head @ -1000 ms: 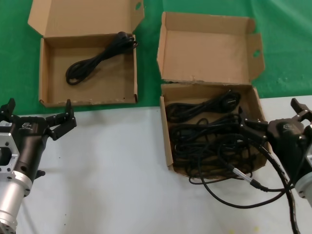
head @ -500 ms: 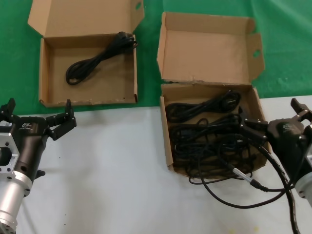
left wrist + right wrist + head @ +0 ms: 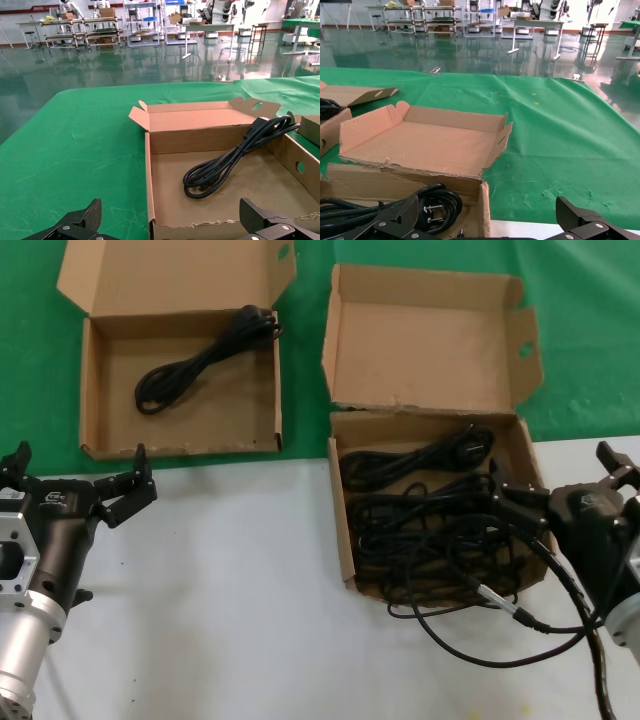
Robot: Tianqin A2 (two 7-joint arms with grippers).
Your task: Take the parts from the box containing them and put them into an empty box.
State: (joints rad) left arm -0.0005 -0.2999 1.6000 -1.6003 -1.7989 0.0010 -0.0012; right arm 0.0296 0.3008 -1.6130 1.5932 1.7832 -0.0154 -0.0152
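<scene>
The box with the torn lid fold [image 3: 343,540] sits at the right and holds several coiled black cables [image 3: 430,510]; it also shows in the right wrist view [image 3: 420,145]. One cable [image 3: 500,625] spills over its near edge onto the white table. The wider shallow box [image 3: 88,390] at the left holds one black cable [image 3: 205,358], also seen in the left wrist view [image 3: 235,157]. My right gripper [image 3: 552,465] is open at the torn box's near right corner, one finger over the cables. My left gripper [image 3: 80,455] is open and empty, just in front of the wider box.
The left box stands on a green cloth [image 3: 30,360], the right one mostly on the white table; the near area is a white table top [image 3: 220,580]. Both lids stand open at the far side. The wrist views show the green cloth [image 3: 75,145] running back toward a workshop floor.
</scene>
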